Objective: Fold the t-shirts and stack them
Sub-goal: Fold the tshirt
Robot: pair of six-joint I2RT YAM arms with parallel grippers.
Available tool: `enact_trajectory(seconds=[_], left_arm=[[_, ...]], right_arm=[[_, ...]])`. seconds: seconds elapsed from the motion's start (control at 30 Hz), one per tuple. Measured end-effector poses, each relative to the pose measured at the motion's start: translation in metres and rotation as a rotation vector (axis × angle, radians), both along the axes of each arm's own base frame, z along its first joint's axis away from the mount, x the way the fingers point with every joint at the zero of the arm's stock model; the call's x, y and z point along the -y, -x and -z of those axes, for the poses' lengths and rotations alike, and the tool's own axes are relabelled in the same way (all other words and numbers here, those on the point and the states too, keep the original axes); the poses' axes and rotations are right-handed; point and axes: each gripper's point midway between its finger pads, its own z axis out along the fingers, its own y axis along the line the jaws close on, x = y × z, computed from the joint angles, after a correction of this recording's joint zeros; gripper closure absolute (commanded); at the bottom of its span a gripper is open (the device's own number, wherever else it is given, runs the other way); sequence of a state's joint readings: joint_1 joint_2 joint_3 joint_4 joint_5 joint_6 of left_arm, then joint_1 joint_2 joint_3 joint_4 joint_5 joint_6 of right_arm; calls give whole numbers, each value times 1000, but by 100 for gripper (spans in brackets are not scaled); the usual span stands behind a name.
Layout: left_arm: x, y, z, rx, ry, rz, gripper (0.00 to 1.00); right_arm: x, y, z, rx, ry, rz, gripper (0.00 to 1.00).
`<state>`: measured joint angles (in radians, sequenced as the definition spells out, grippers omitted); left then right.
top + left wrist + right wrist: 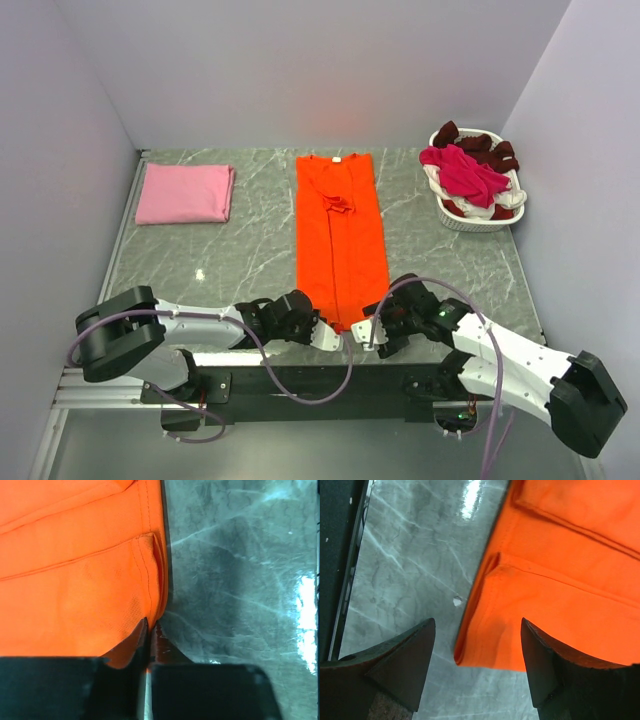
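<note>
**Both claws at near end of orange shirt, left clamped, right apart**

Top view, far left: pink shirt folded into a neat rectangle, flat on the grey marbled table, well apart from everything else. Only the top view shows it.

Centre: orange shirt lies as a long narrow strip, collar at the far end, hem at the near edge, with a small bunched wrinkle near the upper middle. Both arms reach in from the sides to its near end.

Left claw is at the near left corner. The top view can't show its jaws. The left wrist view does: jaws together, the cloth edge drawn to a point and pinched between the tips, with a folded hem layer just above.

Right claw is at the near right corner. The right wrist view shows its jaws wide apart, holding nothing, one finger over bare table and the other over orange cloth, with the folded corner between them. Whether the tips touch the cloth, can't tell. A small white speck sits on the table beside the shirt edge, seen in this view only.

Far right, top view only: white basket holds a magenta shirt on top of crumpled maroon shirts.
</note>
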<state>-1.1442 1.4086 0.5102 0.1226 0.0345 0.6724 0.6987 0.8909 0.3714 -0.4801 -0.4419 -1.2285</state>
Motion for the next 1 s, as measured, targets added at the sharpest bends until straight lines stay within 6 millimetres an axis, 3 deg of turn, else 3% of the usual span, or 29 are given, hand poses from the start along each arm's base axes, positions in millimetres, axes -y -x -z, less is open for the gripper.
enact_trajectory(seconds=[0.2, 0.27, 0.43, 0.57, 0.73, 0.83, 0.9, 1.0], left_arm=[[-2, -1, 1, 6, -8, -2, 99], [-3, 0, 1, 7, -6, -2, 99], [-8, 2, -1, 8, 0, 0, 99], [-8, 3, -6, 14, 16, 0, 99], [-8, 0, -13, 9, 46, -3, 99], [-14, -17, -21, -2, 81, -49, 99], [-20, -36, -29, -6, 110, -99, 99], [-22, -73, -51, 6, 169, -170, 99]], right_arm=[[-9, -11, 3, 73, 14, -4, 29], [-12, -17, 4, 93, 17, 9, 38], [-8, -24, 11, 94, 53, 50, 77], [-4, -23, 14, 89, 75, 60, 99], [-4, -20, 8, 77, 56, 74, 100], [-8, -26, -7, 56, 22, 113, 100], [-13, -44, -25, 53, -17, 169, 100], [-16, -86, -56, 72, -72, 274, 100]])
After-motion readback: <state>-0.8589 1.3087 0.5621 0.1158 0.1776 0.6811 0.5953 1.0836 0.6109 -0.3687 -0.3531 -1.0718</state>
